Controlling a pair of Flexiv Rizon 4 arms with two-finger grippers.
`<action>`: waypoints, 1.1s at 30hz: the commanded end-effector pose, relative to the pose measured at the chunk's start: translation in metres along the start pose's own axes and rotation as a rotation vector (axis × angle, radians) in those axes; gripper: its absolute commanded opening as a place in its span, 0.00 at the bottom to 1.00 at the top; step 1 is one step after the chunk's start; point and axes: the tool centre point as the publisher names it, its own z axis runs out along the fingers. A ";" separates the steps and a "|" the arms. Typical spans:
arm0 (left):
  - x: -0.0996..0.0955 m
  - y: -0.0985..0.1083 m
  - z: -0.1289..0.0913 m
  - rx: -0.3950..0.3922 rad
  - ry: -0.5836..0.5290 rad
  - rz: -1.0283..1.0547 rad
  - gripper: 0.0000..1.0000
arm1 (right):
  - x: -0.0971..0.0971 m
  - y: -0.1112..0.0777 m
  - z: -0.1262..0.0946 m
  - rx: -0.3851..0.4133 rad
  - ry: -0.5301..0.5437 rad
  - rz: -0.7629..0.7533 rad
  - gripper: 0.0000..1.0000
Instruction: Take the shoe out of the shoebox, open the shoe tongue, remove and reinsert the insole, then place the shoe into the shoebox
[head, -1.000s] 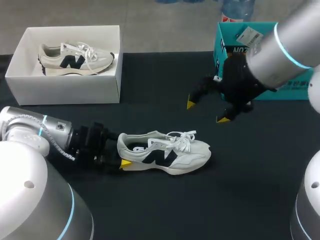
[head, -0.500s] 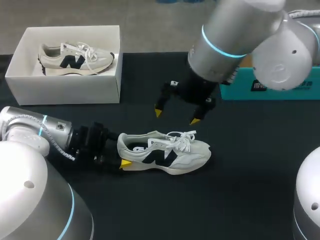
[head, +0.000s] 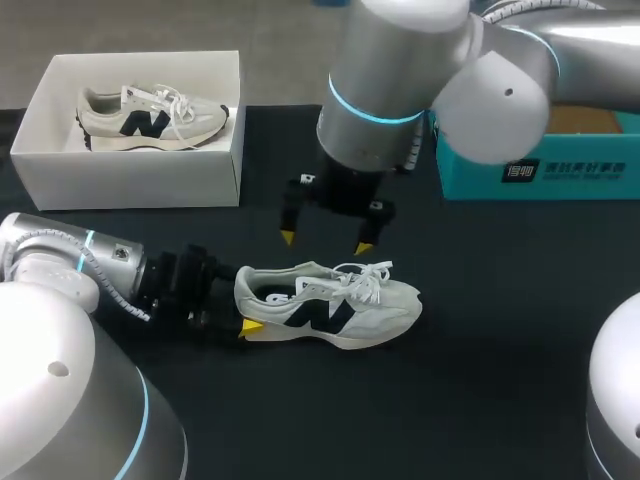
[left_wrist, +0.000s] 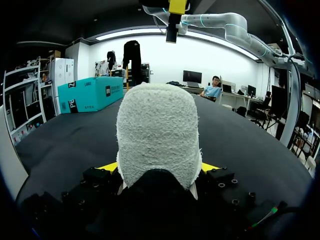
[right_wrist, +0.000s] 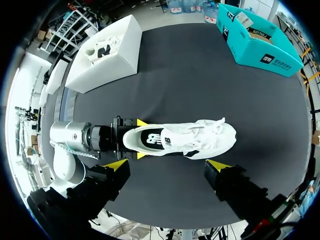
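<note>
As the left hand (right_wrist: 140, 139) clamps the shoe (head: 335, 305), the right hand (head: 326, 242) hovers spread.

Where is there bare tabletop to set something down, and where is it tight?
Bare table runs from the toe of the shoe out to the teal box, and along the near edge. Crowded: the heel, gripped by the left claw, and the strip between shoe and white shoebox, where the open right claw hangs.

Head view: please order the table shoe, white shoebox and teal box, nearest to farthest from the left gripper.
1. Shoe on the table: heel in the left gripper.
2. White shoebox: far left.
3. Teal box: far right.
</note>
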 end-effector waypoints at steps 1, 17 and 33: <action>-0.001 0.003 -0.001 -0.003 0.000 -0.001 0.00 | 0.001 0.000 0.000 0.000 -0.002 0.001 1.00; -0.001 0.003 -0.001 -0.003 0.000 -0.001 0.00 | 0.014 0.010 0.051 -0.034 -0.265 -0.091 1.00; -0.001 0.003 -0.001 -0.003 0.000 -0.001 0.00 | -0.004 0.010 0.107 0.073 -0.316 -0.084 1.00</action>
